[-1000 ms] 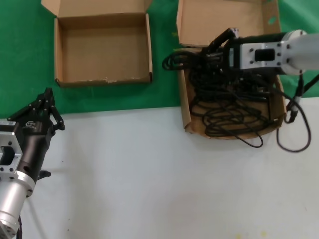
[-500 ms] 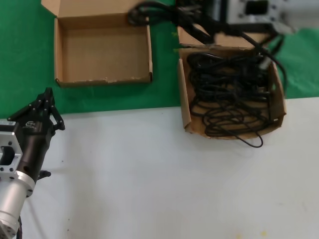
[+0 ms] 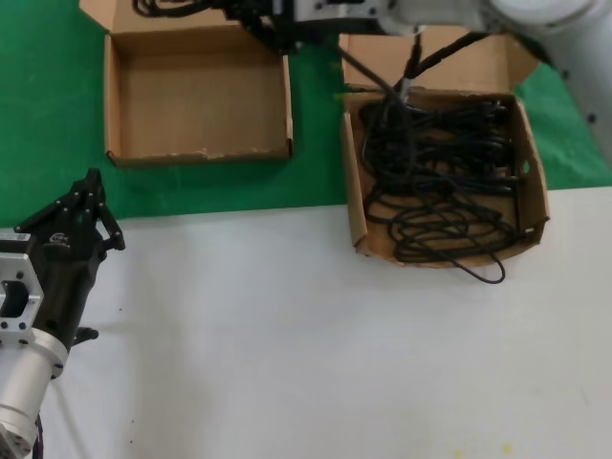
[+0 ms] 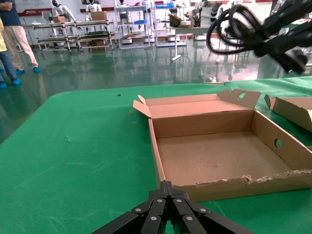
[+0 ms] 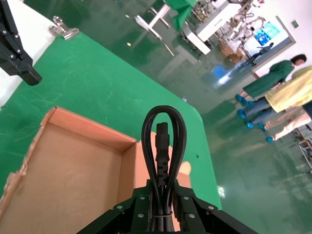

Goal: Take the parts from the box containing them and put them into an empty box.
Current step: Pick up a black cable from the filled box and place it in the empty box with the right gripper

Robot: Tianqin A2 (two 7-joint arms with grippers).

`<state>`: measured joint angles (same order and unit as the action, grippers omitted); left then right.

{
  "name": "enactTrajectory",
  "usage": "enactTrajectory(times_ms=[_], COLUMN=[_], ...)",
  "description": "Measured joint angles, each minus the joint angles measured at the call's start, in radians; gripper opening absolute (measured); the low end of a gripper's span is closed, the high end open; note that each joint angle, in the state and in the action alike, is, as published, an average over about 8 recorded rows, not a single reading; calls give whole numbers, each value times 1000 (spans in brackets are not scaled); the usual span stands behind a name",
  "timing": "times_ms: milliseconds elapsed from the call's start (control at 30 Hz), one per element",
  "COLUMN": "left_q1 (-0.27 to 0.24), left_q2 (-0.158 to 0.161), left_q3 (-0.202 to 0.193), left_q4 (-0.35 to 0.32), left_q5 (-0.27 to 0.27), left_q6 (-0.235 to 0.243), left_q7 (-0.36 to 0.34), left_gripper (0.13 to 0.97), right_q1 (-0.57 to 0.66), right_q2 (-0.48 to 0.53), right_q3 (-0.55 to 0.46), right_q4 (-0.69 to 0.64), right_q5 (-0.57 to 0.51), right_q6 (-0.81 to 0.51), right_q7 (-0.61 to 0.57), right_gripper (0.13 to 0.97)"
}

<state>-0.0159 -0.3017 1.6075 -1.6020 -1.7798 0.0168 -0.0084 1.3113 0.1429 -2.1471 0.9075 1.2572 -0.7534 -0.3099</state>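
Note:
My right gripper (image 3: pixel 256 17) is shut on a looped bundle of black power cord (image 5: pixel 163 141) and holds it in the air over the back of the smaller, empty box (image 3: pixel 196 143). The bundle (image 4: pixel 243 27) hangs high above that box (image 4: pixel 224 187) in the left wrist view. Its loops reach past the box's back flap (image 3: pixel 153 8). The right arm's own black cable hangs in a loop above the tangled cords (image 3: pixel 435 182) lying in the larger box (image 3: pixel 356 206) on the right. My left gripper (image 3: pixel 92 180) is parked shut at the lower left, holding nothing.
Both boxes sit on a green cloth (image 3: pixel 48 115), and a white tabletop (image 3: pixel 306 344) lies in front. One cord loop (image 3: pixel 488 273) hangs over the larger box's front rim. A thin cable with a metal connector (image 3: pixel 407 84) dangles from the right arm.
My right gripper has lifted the cord bundle out of the larger box and carried it left, to above the back of the smaller box. The left arm has not moved.

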Motion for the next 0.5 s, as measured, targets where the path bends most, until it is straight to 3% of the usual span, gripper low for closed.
enactTrajectory(times_ms=[267,500], left_q1=[0,0], left_q2=[0,0], left_q3=[0,0], left_q4=[0,0], left_q5=[0,0], left_q6=[0,0], left_q7=[0,0], left_gripper=[145,145], right_q1=[37,41], right_q2=[-98,-92], right_q3=[18,21], right_q4=[-223,-235], right_q5=[64,72], right_q6=[66,77], right_q7=[-204,-238], right_gripper=[244,299])
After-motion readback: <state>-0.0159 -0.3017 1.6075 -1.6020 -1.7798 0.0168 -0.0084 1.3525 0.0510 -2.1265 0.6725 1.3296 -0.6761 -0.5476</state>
